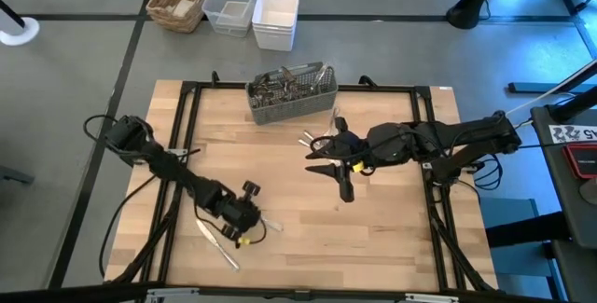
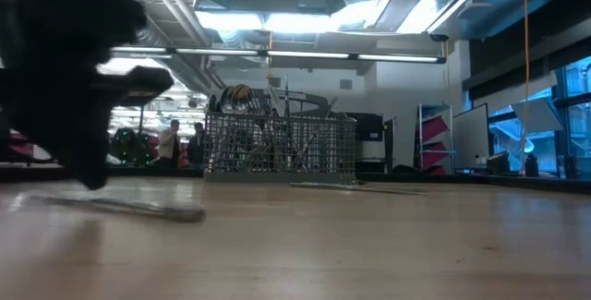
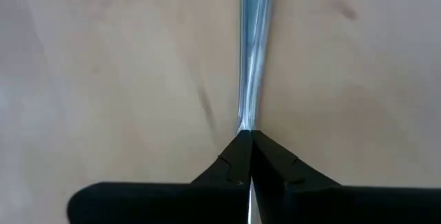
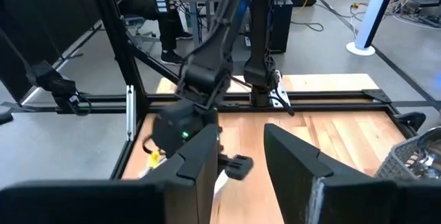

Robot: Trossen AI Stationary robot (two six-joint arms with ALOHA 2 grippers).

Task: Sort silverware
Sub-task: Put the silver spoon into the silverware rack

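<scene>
Left pincer [image 3: 249,138] down, pinching utensil [image 3: 253,52]

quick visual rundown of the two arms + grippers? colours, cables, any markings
Both arms are black and jointed, with loose black cables looping off them. The left gripper and right gripper each carry a small yellow mark beside the fingers. Close up, the fingers are flat, matte black wedges tapering toward the tips.

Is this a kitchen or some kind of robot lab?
Probably a robot lab or workshop, not a kitchen. Two dark robot arms work at a black-framed wooden table, pipes and strip lights hang from a bare ceiling, and cables trail across the grey floor.
</scene>
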